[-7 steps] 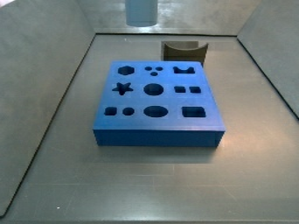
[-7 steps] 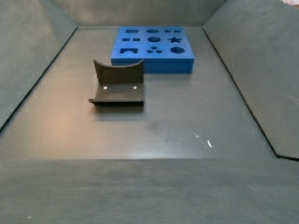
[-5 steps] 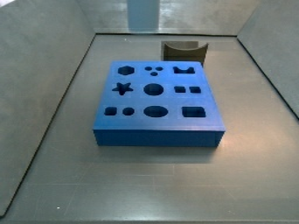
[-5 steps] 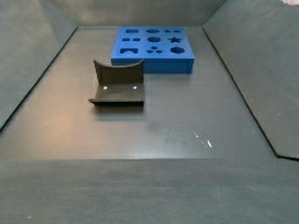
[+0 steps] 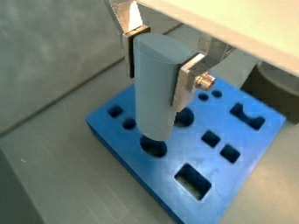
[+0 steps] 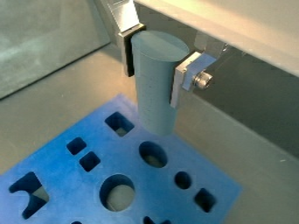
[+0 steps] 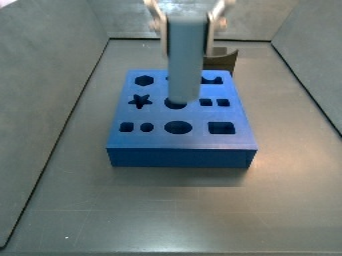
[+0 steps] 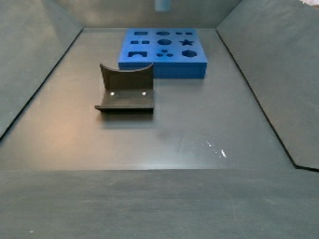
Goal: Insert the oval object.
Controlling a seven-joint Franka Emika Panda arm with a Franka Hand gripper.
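My gripper [image 5: 160,66] is shut on the oval object [image 5: 158,92], a tall pale grey peg held upright between the silver fingers [image 5: 188,77]. Both wrist views show it this way, with the gripper [image 6: 156,63] round the peg [image 6: 156,87]. The peg hangs over the blue block [image 5: 205,166] with shaped holes [image 6: 111,171]. In a side view the peg [image 7: 187,55] reaches down over the block's [image 7: 181,140] middle and hides part of the round hole; the oval hole [image 7: 178,128] lies nearer the front. The gripper [image 7: 187,8] is cut off at the picture's edge. In a side view only the peg's tip [image 8: 162,5] shows.
The dark fixture [image 8: 125,91] stands on the grey floor beside the blue block [image 8: 165,51]; in a side view it shows partly behind the peg [image 7: 222,56]. Grey walls close in the floor on all sides.
The peg in my gripper has moved down toward the blue block. The block and fixture have not moved.
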